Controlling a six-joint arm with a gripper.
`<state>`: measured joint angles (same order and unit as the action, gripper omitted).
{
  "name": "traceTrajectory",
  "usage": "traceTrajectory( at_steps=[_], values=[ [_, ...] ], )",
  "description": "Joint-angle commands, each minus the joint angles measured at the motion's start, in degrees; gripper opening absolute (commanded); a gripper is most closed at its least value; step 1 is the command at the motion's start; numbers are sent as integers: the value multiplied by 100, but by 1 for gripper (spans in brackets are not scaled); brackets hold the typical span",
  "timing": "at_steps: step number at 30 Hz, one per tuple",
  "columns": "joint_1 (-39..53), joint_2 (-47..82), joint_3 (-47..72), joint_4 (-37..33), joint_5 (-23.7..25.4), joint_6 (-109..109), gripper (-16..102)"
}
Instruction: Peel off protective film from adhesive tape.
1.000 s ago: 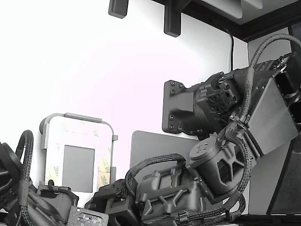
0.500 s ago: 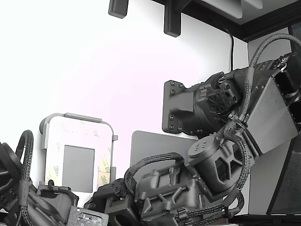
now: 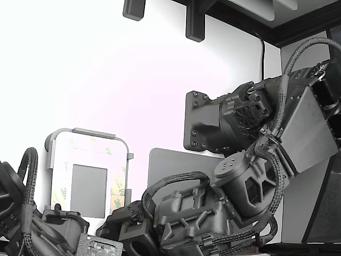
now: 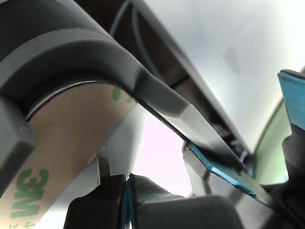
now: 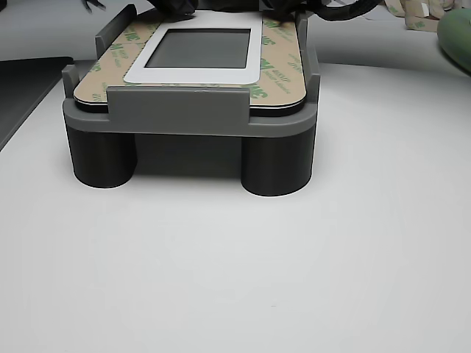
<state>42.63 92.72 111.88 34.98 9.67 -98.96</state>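
Protective film [image 4: 62, 157], a thin matte tan liner printed with green 3M logos, fills the part of the wrist view beside the claw [image 4: 157, 183], curving under a smooth dark grey rounded fixture rim [image 4: 95, 52]. In the other view the same tan liner covers the adhesive tape [image 5: 283, 70], narrow flat strips framing a plain grey square [image 5: 202, 48] set in a white rounded plate [image 5: 254, 70]. That plate lies in a grey plastic cradle [image 5: 176, 110] on two dark cylindrical legs, standing on a matte white table [image 5: 243, 272].

The claw shows only as dark, ribbed plastic parts with teal pads [image 4: 224, 174], close to the film's edge and blurred by nearness. Whether it has the liner pinched, or how wide it stands, cannot be told.

In the exterior view the black arm [image 3: 250, 181], wrapped in braided cable sleeves, covers the cradle's lower corner, and the claw is hidden behind its housings. More loose tan strips [image 5: 412, 13] lie at the other view's far right, cut off by the frame.
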Motion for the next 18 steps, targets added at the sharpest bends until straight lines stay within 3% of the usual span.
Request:
traceTrajectory(
  at_steps=[1,18],
  values=[
    [-53,167,-123,9,9,18,-11],
    [0,193,-149,97,26,88,-11]
  ],
)
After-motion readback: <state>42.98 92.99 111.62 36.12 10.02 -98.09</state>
